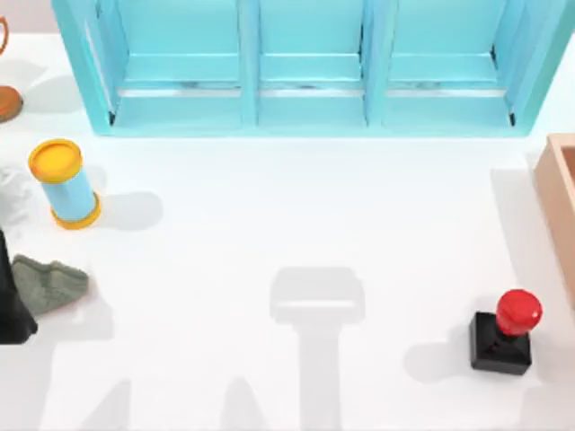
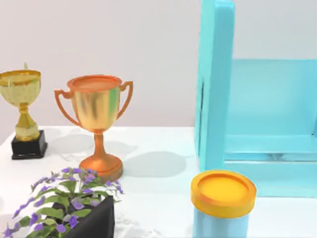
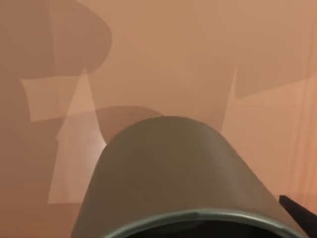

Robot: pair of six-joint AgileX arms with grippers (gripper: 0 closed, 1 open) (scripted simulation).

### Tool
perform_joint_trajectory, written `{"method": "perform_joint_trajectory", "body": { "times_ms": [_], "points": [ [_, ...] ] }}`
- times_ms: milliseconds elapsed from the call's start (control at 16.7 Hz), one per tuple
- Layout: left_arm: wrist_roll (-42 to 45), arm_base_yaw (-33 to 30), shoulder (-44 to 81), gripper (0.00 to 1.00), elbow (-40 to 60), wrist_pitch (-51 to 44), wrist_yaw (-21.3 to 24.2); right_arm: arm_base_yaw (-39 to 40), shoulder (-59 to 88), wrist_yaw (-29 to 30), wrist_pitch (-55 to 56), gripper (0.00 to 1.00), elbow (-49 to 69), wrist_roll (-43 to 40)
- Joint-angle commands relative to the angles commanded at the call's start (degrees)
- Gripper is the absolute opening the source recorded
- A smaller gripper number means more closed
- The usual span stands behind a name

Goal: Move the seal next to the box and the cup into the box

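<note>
The seal (image 1: 505, 332), a black cube base with a red knob, stands on the white table near the front right. The tan box (image 1: 559, 184) shows as a corner at the right edge, a short way behind the seal. In the right wrist view the olive-green cup (image 3: 168, 168) sits right against the camera, its rim nearest, with the box's reddish-brown inside (image 3: 163, 54) behind it. A dark fingertip (image 3: 297, 208) rests beside the rim, and my right gripper looks shut on the cup. My left arm (image 1: 11, 310) is parked at the table's left edge.
A turquoise shelf unit (image 1: 310, 67) spans the back. A blue cylinder with yellow ends (image 1: 65, 184) stands at the left, a grey-green lump (image 1: 49, 283) in front of it. Two trophies (image 2: 96, 124) and a potted plant (image 2: 74, 208) crowd the back left corner.
</note>
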Motion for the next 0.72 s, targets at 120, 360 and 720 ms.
{"method": "perform_joint_trajectory", "body": {
  "times_ms": [120,360,720],
  "points": [
    [0.0,0.0,0.0,1.0,0.0,0.0,0.0,0.0,0.0,0.0,0.0,0.15,0.0,0.0],
    [0.0,0.0,0.0,1.0,0.0,0.0,0.0,0.0,0.0,0.0,0.0,0.45,0.0,0.0],
    [0.0,0.0,0.0,1.0,0.0,0.0,0.0,0.0,0.0,0.0,0.0,0.9,0.0,0.0]
  ]
}}
